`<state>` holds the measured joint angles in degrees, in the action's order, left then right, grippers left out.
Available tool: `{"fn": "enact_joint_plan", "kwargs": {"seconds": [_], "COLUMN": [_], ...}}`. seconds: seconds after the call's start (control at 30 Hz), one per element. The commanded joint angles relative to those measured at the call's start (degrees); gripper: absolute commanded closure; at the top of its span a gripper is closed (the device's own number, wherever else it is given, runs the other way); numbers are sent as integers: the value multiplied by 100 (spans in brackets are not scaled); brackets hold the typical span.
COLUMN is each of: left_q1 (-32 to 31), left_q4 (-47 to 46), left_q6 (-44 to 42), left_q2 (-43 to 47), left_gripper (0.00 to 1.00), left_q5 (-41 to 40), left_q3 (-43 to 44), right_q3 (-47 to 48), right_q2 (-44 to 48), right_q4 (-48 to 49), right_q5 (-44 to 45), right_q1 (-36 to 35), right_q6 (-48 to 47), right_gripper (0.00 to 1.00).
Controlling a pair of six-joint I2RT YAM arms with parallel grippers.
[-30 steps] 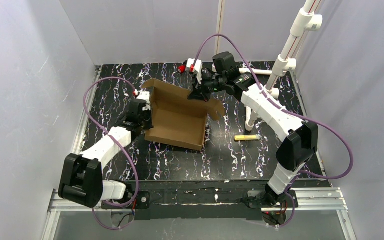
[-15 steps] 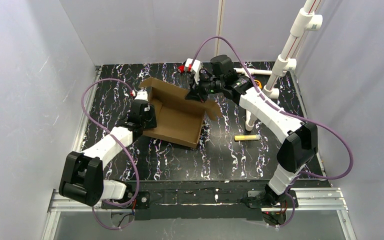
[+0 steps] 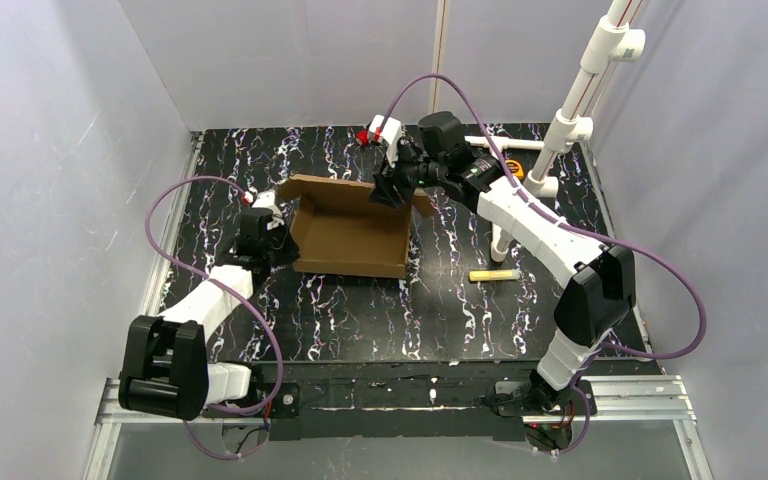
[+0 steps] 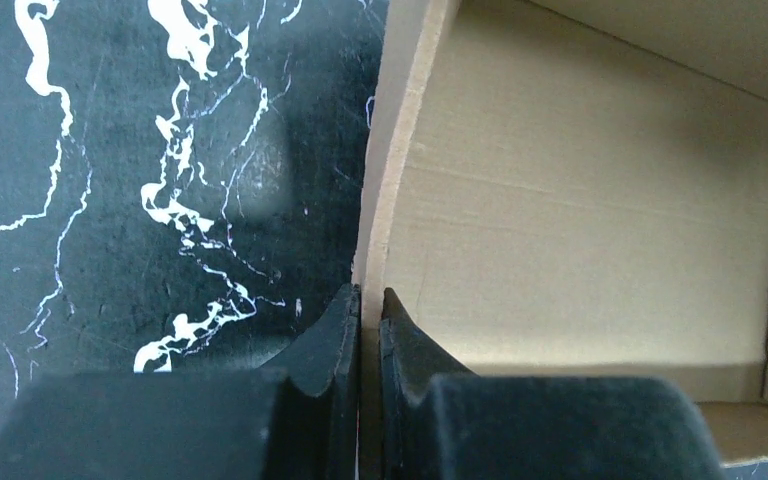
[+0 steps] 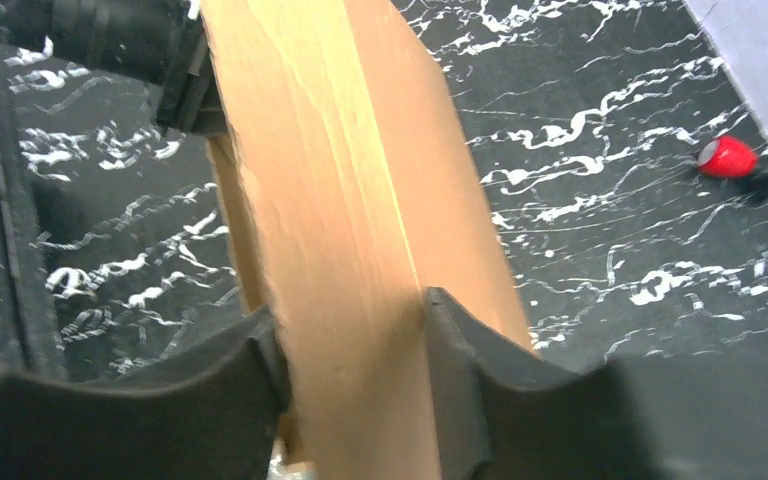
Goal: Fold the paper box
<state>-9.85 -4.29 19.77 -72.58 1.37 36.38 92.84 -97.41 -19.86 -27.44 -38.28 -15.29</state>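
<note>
- A black table (image 3: pixel 460 300) with white marbling carries everything; pale walls stand on three sides.
- The paper box (image 3: pixel 350 235), plain brown cardboard, sits open-topped in the far half of the table, a little left of centre. Its base lies flat, its side walls stand raised, and a flap rises at its far right corner.
- A white pipe stand (image 3: pixel 570 120) rises at the table's far right corner.
- The right gripper (image 5: pixel 355 320) reaches over the far right corner of the box. Its fingers (image 5: pixel 260 370) stand partly spread, with the brown flap filling the gap between them (whether they touch it cannot be told).
- The left gripper (image 4: pixel 370 300) is at the box's left wall, fingers closed narrow and pinching the wall's upper edge, one finger outside and one inside.
- A small yellow bar (image 3: pixel 493 274) lies flat on the table to the right of the box, well apart from it.
- A small red-tipped object (image 5: pixel 728 158) lies near the table's far edge, behind the box.
</note>
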Motion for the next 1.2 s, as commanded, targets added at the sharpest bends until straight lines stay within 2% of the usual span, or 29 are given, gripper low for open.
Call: {"fn": "enact_joint_plan", "kwargs": {"seconds": [0.0, 0.07, 0.17, 0.27, 0.43, 0.5, 0.6, 0.77, 0.87, 0.97, 1.07, 1.17], "left_q1": [35, 38, 30, -11, -43, -52, -52, -78, -96, -100, -105, -144], "left_q4": [-6, 358, 802, 950, 1007, 1012, 1018, 1009, 1024, 1088, 1139, 1176], "left_q6": [284, 341, 430, 420, 323, 314, 272, 248, 238, 239, 210, 190], "left_q2": [408, 510, 767, 1040, 1107, 1089, 1096, 1093, 1060, 1007, 1005, 1046], "left_gripper": [100, 100, 100, 100, 100, 100, 100, 100, 100, 100, 100, 100], "left_q5": [234, 225, 401, 497, 470, 444, 343, 191, 83, 11, -37, -57], "left_q3": [-48, 62, 60, -70, -310, -361, -418, -469, -497, -458, -418, -405], "right_q3": [367, 573, 790, 846, 1367, 1631, 1877, 2147, 2152, 2153, 2324, 2660], "right_q2": [161, 192, 193, 70, -486, -740, -1002, -1359, -1426, -1359, -1406, -1633], "right_q4": [-234, -559, -793, -697, -558, -493, -382, -386, -407, -399, -303, -251], "right_q5": [141, 253, 609, 988, 953, 926, 893, 1423, 1417, 863, 594, 781], "right_q1": [14, 27, 32, 38, 40, 40, 40, 58, 95, 145, 190, 243], "right_q6": [-411, -721, -1075, -1188, -840, -614, -330, -289, -321, -199, 108, 224], "right_gripper": [34, 19, 12, 16, 40, 45, 45, 43, 22, 11, 12, 26]}}
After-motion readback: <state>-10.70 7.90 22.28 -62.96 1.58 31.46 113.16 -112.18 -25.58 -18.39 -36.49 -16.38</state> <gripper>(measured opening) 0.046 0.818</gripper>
